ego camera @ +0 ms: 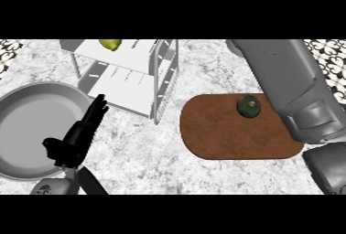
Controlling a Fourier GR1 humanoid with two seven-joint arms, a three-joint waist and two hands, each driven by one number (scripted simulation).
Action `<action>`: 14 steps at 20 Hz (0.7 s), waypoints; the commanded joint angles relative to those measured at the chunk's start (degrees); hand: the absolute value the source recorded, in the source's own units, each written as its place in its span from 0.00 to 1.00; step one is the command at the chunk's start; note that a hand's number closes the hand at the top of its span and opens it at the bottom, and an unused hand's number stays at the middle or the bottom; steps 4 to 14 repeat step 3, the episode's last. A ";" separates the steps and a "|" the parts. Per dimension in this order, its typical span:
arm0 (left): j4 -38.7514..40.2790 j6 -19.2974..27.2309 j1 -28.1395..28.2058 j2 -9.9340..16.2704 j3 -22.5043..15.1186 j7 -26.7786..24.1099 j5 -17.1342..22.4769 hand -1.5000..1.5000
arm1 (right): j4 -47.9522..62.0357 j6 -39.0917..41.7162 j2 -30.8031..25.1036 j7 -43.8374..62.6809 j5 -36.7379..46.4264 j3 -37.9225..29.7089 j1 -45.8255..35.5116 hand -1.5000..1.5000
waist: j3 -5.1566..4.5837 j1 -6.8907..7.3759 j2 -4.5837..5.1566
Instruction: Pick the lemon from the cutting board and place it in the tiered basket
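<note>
Nearest, at seven o'clock, the left hand [76, 137] rests released, fingers straight, over a grey pan's [30, 132] rim. At three o'clock the right forearm [294, 87] crosses a brown board [223, 137] holding an avocado [249, 106]; its hand is unseen. Farthest, at eleven o'clock, the lemon [110, 44] lies in the white basket [128, 77].

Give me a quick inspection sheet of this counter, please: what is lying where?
Surface: marbled grey counter.
Job's things: lemon lies on the top tier of the white tiered basket; brown cutting board holds no lemon.
Clutter: dark green avocado on the board's far right part; grey pan at left.
Hands: left hand open, fingers straight, over the pan's right rim; right hand not seen, only its grey forearm.
Cables: nothing seen.
Surroundings: patterned floor at the top corners.
</note>
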 commanded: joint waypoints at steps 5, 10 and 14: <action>2.09 0.17 2.34 0.35 2.08 0.47 1.14 0.50 | -13.32 4.74 -2.54 1.74 -1.15 2.47 11.49 0.00 | -0.45 -3.30 -0.70; 2.09 0.17 2.34 0.35 2.08 0.47 1.14 0.50 | -13.32 4.74 -2.54 1.74 -1.15 2.47 11.49 0.00 | -0.45 -3.30 -0.70; 2.09 0.17 2.34 0.35 2.08 0.47 1.14 0.50 | -13.32 4.74 -2.54 1.74 -1.15 2.47 11.49 0.00 | -0.45 -3.30 -0.70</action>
